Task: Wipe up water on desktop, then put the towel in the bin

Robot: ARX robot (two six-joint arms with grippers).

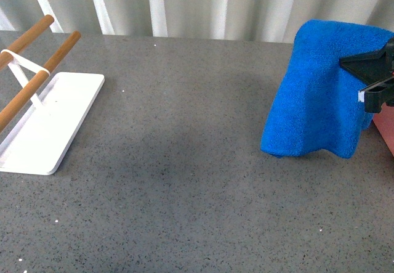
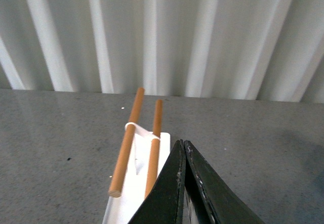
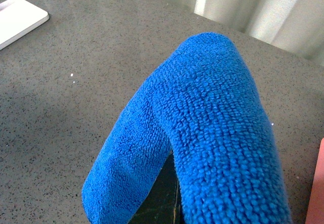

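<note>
Starting leftmost, the left gripper (image 2: 183, 145) hangs short of the white tray (image 1: 74, 94), jaws pressed together on nothing. Further right, the right gripper (image 1: 372, 82) is clamped on the towel (image 1: 317, 88), which drapes toward 6 o'clock above the desktop (image 1: 184, 162). The bin (image 1: 385, 131) lies just beside, at the gripper's 4 o'clock, so this arm is nearer

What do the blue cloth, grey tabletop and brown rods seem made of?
Bright blue fluffy towel: likely microfibre, matte, dense looped pile. Dark grey speckled desktop: stone or stone-look composite, smooth, tiny white glints. Two brown round rods: apparently wood, matte, even tan colour.
</note>
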